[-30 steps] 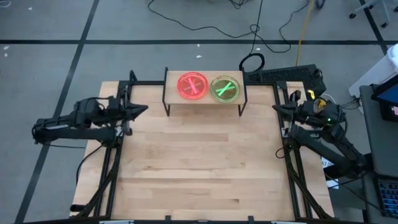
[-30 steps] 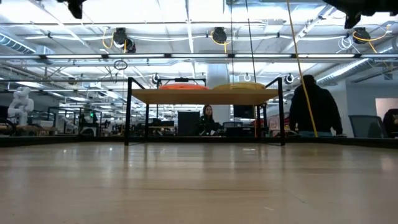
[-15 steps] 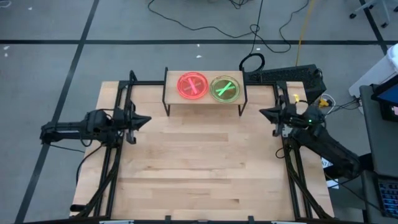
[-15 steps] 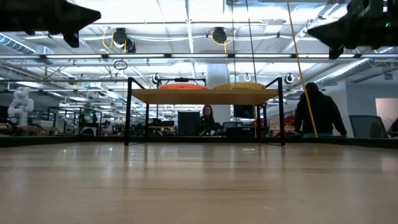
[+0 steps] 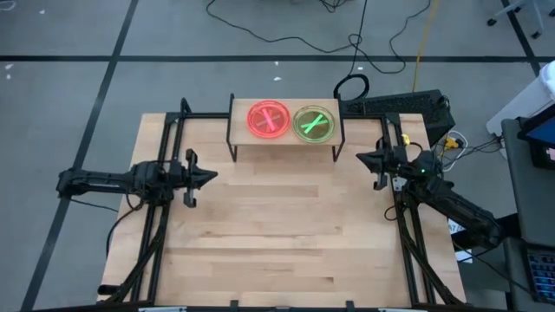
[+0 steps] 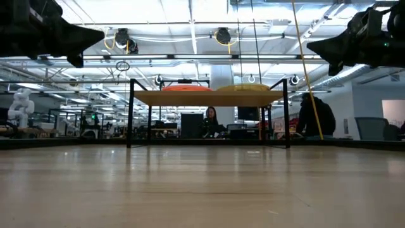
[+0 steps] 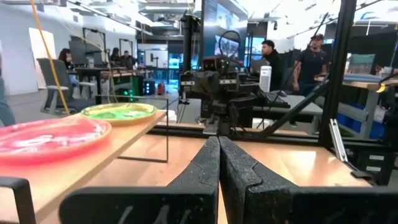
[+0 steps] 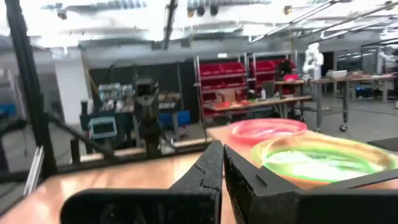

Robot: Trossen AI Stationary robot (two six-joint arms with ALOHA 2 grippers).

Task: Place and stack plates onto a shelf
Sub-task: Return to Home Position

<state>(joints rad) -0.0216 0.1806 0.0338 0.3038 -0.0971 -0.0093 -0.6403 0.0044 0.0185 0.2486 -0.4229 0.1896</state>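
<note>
Dark left gripper: jaws pressed together, empty; has dropped lower, left-front of the shelf
Right gripper: likewise, right-front of it
Neon pink plates, green plates: side by side on it, unmoved
Meaning: plates not stacked, arms still lowering

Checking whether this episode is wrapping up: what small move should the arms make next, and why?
Probably keep lowering both arms a little. The neon pink round plastic plate and the neon green round plastic plate sit side by side on the small light-wood shelf, while the left gripper and right gripper are shut, holding nothing.
</note>
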